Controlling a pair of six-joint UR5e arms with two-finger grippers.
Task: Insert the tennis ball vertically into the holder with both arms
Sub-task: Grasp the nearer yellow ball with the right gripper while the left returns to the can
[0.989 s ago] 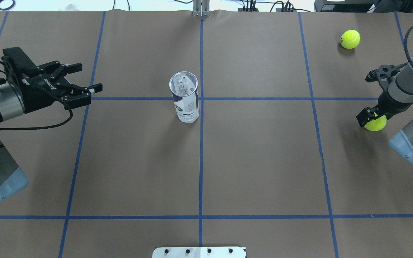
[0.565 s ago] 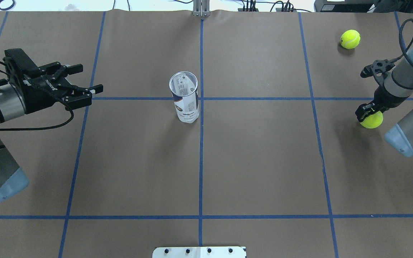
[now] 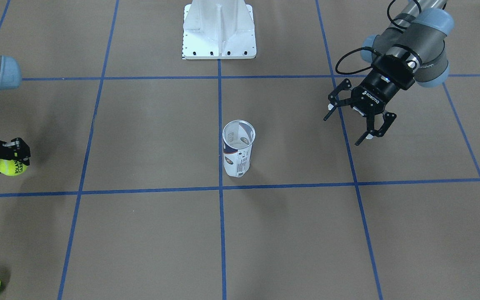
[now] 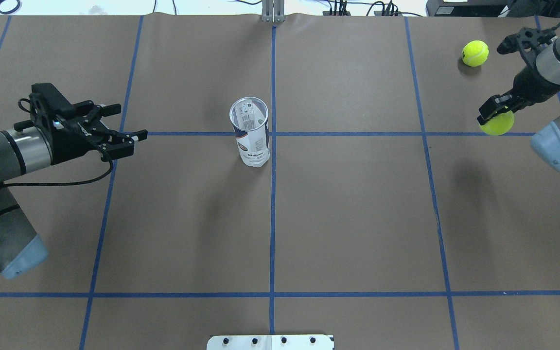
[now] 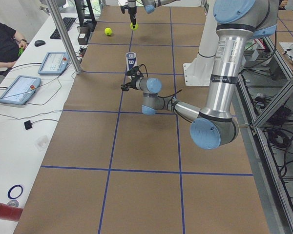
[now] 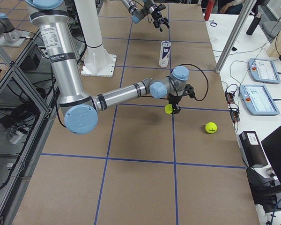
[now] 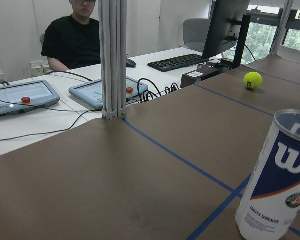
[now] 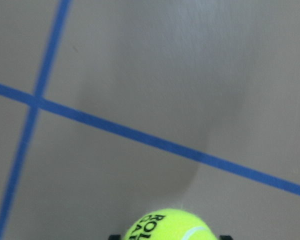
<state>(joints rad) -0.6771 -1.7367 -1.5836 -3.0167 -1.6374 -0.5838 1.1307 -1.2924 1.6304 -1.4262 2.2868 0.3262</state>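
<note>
Holder (image 4: pixel 251 132) stands upright, mouth open, nothing inside, on the brown-papered table (image 4: pixel 358 218), just beside the crossing of two blue tape lines near the middle. Navy and white label with the white W and a thin orange stripe reads clearly in the left wrist view. Tennis ball (image 4: pixel 498 124) sits well off to the holder's right in the overhead view, pinched between the fingers of the right gripper (image 4: pixel 494 114), which points down. The ball is clear of the paper, its shadow lying apart from it. Right wrist view shows only the ball's top with black lettering, a finger tip at each side. Left gripper (image 4: pixel 131 121) is well apart from the holder on the opposite side, fingers spread wide with nothing between them, aimed sideways toward the holder and off the table. Second ball (image 4: pixel 475 53) rests on the paper, farther from the holder than the held one, toward the far right corner in the overhead view. White pedestal (image 3: pixel 219 29) stands on the robot's side of the holder, in line with it. Beyond the holder, past the table edge, a seated person (image 7: pixel 75 37) at a desk with two tablets (image 7: pixel 107 92).
</note>
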